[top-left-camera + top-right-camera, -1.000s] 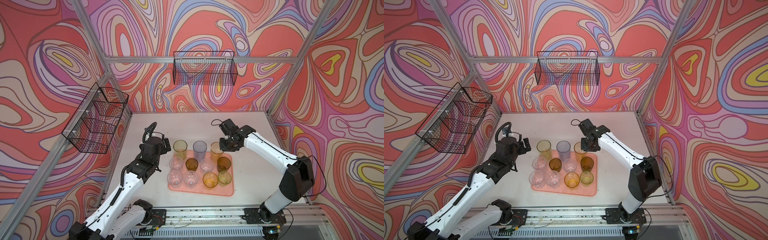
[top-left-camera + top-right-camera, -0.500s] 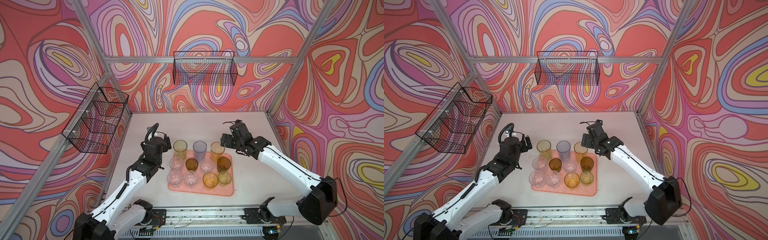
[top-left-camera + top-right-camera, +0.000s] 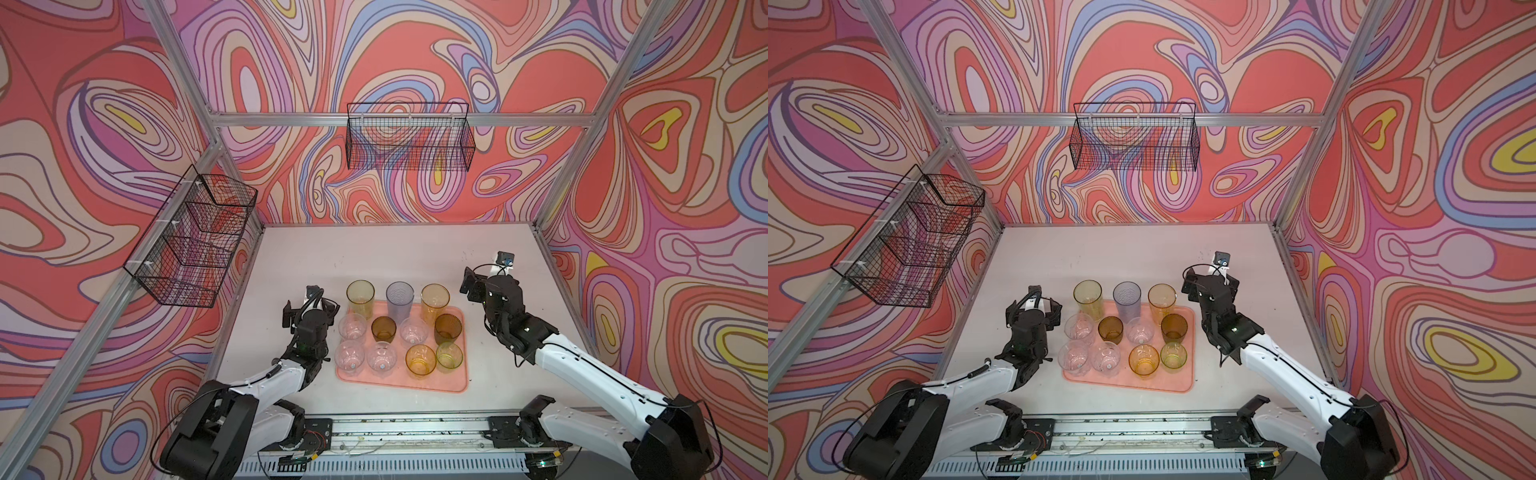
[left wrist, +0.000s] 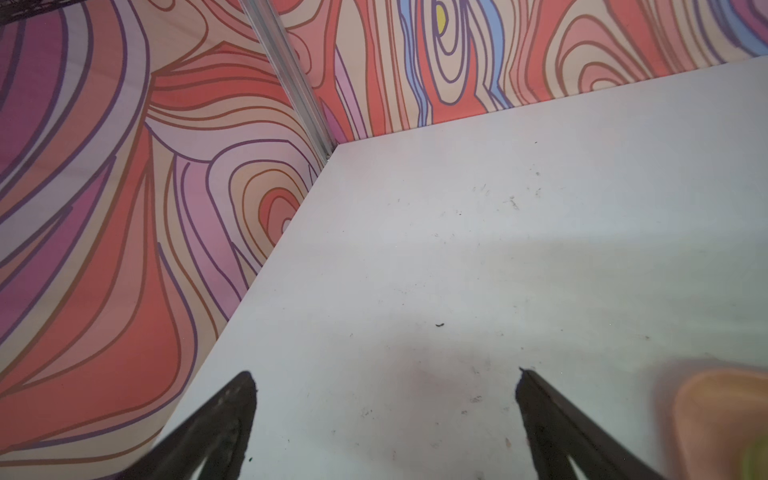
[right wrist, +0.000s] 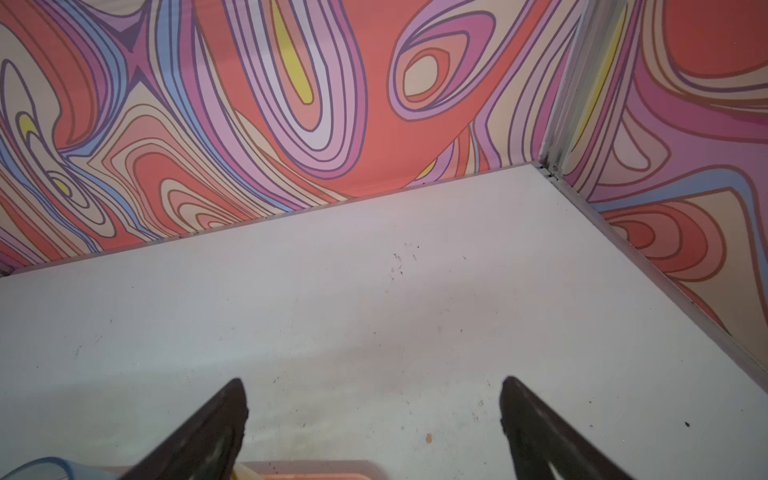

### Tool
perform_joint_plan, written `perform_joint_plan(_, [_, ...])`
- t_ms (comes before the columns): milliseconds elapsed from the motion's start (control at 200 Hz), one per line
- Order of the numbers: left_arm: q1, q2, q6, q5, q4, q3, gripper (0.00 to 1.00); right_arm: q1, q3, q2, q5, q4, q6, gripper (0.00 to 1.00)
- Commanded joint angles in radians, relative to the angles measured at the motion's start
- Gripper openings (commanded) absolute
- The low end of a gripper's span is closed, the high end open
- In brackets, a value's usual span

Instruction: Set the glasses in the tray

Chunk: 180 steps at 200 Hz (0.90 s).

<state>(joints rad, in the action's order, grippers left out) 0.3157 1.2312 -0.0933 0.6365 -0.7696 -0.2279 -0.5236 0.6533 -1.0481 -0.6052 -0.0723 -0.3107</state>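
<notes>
Holding eleven upright glasses point(image 3: 383, 329), pink tray point(image 3: 453, 380) — three tall at back

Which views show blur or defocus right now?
Left wrist view: orange blob at the edge, too defocused to identify; table sharp. Right wrist view: blue-grey glass rim and tray edge soft, near the lens. Both top views: sharp, evenly lit, no harsh shadows.

Eleven translucent tumblers point(image 3: 381, 359) stood upright on the flat salmon-pink tray point(image 3: 399, 384). A tall yellow glass point(image 3: 360, 297), blue-grey glass point(image 3: 400, 299) and orange glass point(image 3: 435, 300) lined its far rim. Short clear, brown, amber and green ones filled two nearer rows.
</notes>
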Motion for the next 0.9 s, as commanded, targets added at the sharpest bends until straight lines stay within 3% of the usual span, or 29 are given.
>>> perform_joint_plan(0, [-0.04, 0.08, -0.043, -0.045, -0.231, 0.013, 1.0, 0.045, -0.089, 0.017, -0.089, -0.232, 0.117, 0.98])
perform_joint_plan(175, [-0.054, 0.184, -0.072, -0.064, -0.364, 0.0, 1.0, 0.152, -0.248, 0.014, -0.183, -0.438, 0.147, 0.98])
perform_joint_plan(280, [-0.077, 0.211, -0.025, -0.147, -0.343, -0.009, 1.0, 0.23, -0.35, -0.001, -0.122, -0.602, 0.148, 0.98])
perform_joint_plan(416, [-0.09, 0.342, -0.039, -0.155, -0.585, 0.029, 1.0, 0.306, -0.412, -0.141, -0.07, -0.797, 0.158, 0.98])
perform_joint_plan(491, [-0.101, 0.294, -0.004, -0.175, -0.483, 0.019, 1.0, 0.314, -0.405, -0.24, -0.055, -0.872, 0.183, 0.98])
perform_joint_plan(571, [-0.148, 0.289, 0.023, -0.257, -0.402, -0.015, 1.0, 0.319, -0.399, -0.355, -0.044, -0.99, 0.215, 0.98])
perform_joint_plan(646, [-0.209, 0.316, 0.083, -0.333, -0.36, -0.033, 1.0, 0.322, -0.369, -0.43, -0.055, -0.997, 0.238, 0.98])
perform_joint_plan(686, [-0.214, 0.35, 0.08, -0.322, -0.407, -0.038, 1.0, 0.324, -0.369, -0.467, -0.053, -1.037, 0.256, 0.98])
perform_joint_plan(761, [-0.217, 0.294, 0.105, -0.331, -0.236, -0.075, 1.0, 0.328, -0.387, -0.511, -0.036, -1.153, 0.305, 0.98])
perform_joint_plan(831, [-0.225, 0.335, 0.09, -0.341, -0.251, -0.106, 1.0, 0.341, -0.397, -0.561, -0.035, -1.228, 0.304, 0.98])
perform_joint_plan(896, [-0.239, 0.307, 0.118, -0.363, -0.127, -0.141, 1.0, 0.354, -0.4, -0.635, -0.023, -1.324, 0.307, 0.98])
